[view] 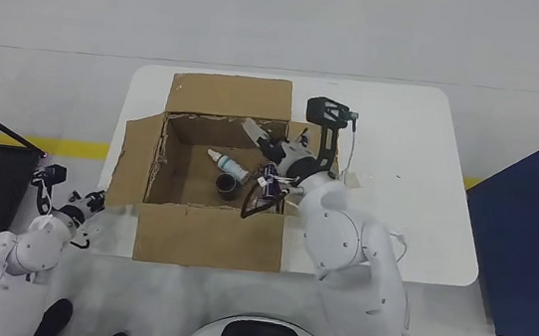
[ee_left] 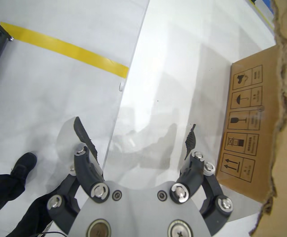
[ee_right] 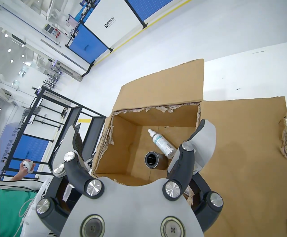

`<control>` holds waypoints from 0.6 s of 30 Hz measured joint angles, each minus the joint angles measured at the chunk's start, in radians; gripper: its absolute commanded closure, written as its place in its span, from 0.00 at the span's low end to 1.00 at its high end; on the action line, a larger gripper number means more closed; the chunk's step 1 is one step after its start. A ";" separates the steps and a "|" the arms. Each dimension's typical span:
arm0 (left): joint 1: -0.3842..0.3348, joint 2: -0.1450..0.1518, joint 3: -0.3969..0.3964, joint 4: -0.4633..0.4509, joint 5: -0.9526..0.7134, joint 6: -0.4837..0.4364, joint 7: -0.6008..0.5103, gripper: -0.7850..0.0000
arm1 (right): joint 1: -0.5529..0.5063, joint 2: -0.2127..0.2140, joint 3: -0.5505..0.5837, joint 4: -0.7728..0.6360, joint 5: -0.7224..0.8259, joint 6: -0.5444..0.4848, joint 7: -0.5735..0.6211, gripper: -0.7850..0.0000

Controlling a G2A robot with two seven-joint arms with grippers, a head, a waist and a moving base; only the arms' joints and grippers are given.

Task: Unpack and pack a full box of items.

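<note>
Hovering above open box, right gripper spread wide, empty, placed to reach its floor: white bottle lying flat, seemingly touching upright dark canister. Left gripper wide, empty, parked outside the box, clear of the reach.

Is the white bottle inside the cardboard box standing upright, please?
No, the white bottle lies on its side on the floor of the cardboard box, next to the dark cylinder.

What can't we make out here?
- Top view: the right gripper hides the box floor's right part.
- Right wrist view: bottle base hidden behind a finger; near floor corner behind the gripper's plate.
- Left wrist view: box wall blocks its inside.
</note>
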 measured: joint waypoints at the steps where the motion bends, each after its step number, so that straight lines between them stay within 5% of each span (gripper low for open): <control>1: 0.000 0.000 0.006 -0.010 0.018 0.005 0.003 0.00 | -0.004 0.001 0.006 -0.005 0.004 -0.002 -0.003 0.00; 9: 0.047 0.000 -0.021 -0.108 0.015 -0.030 0.035 0.00 | -0.032 0.010 0.045 -0.014 0.037 -0.005 -0.025 0.00; 18: 0.129 0.000 -0.162 -0.164 -0.233 -0.172 0.047 0.00 | -0.051 0.015 0.067 -0.020 0.069 -0.008 -0.034 0.00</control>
